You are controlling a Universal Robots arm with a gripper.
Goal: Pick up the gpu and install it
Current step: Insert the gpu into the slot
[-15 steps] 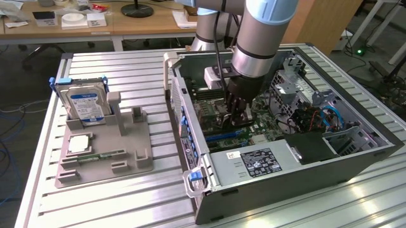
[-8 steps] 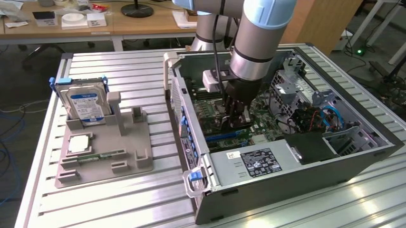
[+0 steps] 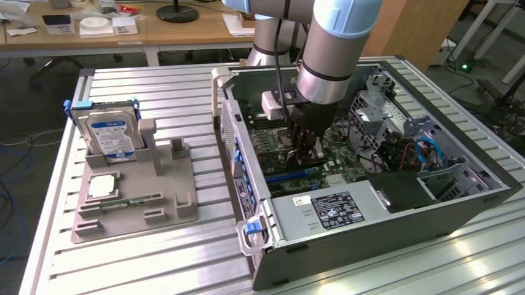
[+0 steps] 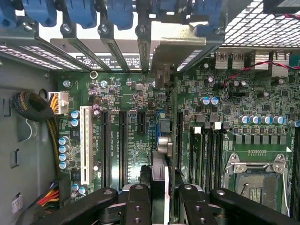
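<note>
Inside the open computer case (image 3: 394,236), at three o'clock from the grey fixture (image 3: 164,212) in the exterior view: gripping the gpu (image 4: 160,176), gripper (image 3: 305,153) closed on it.
Holding it edge-on over the green motherboard (image 4: 126,117), beside the long slots (image 4: 123,145); perhaps touching one, hard to tell.

A robotics lab: a robot arm (image 3: 332,61) over an open computer case (image 3: 369,236) on a ribbed metal bench (image 3: 147,264), cluttered wooden desks (image 3: 184,34) behind the case.
</note>
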